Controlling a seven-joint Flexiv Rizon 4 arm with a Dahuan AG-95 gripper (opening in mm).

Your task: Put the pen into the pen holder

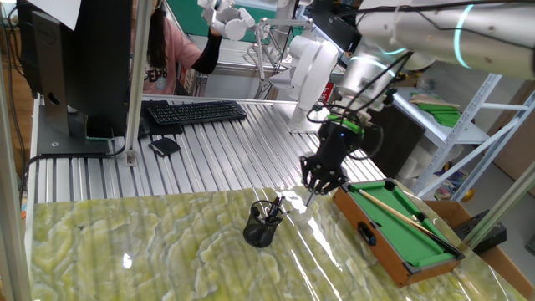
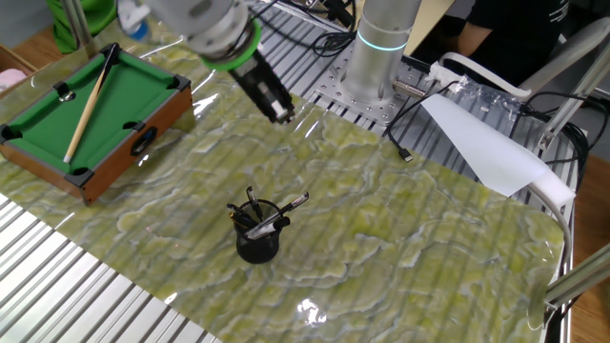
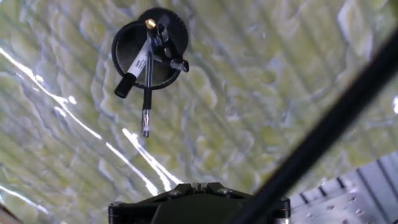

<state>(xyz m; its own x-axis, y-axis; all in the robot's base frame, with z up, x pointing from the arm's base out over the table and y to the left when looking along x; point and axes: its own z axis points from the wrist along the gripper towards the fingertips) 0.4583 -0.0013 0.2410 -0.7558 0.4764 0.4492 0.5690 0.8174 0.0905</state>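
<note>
The pen holder (image 1: 261, 227) (image 2: 257, 244) (image 3: 129, 45) is a small black mesh cup standing on the green-yellow marbled mat. Several dark pens stick out of it. The pen (image 3: 147, 87) (image 2: 284, 211) (image 1: 279, 204), slim and dark with a lighter tip, leans out over the rim with its lower end inside the cup. My gripper (image 1: 318, 186) (image 2: 281, 114) (image 3: 198, 185) hangs above the mat, off to the side of the cup and well apart from it. Its jaws are shut with nothing between them.
A wooden toy pool table (image 1: 401, 227) (image 2: 91, 105) with green felt and a tan cue lies at the mat's edge, close to the gripper. A keyboard (image 1: 196, 111) and monitor stand sit on the ribbed table. A white sheet (image 2: 486, 143) lies near the arm's base (image 2: 381, 48).
</note>
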